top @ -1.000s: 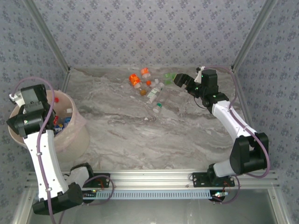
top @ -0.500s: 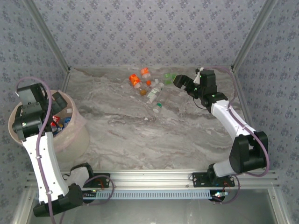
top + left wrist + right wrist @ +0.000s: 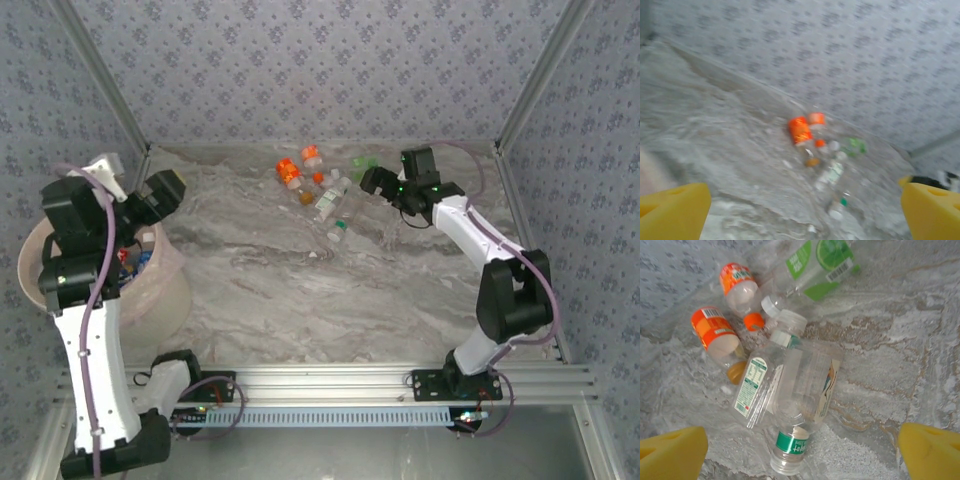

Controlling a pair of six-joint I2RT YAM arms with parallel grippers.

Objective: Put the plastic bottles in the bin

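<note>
Fingers (image 3: 671,214) spread; bottles (image 3: 130,261) inside pink bin (image 3: 166,296)

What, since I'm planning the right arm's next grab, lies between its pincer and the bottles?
Nothing visible does. The open right pincer faces the heap of plastic bottles directly, with no other object in between.

Pale pink is seen on the bin (image 3: 165,292). Grey-white marbling is shown by the table (image 3: 300,290), a grey floral print by the walls (image 3: 320,70). Orange-and-white labels are carried by two plastic bottles (image 3: 713,329), a lime-green label by a third bottle (image 3: 812,262). The right gripper fingers (image 3: 670,452) are coloured yellow.
</note>
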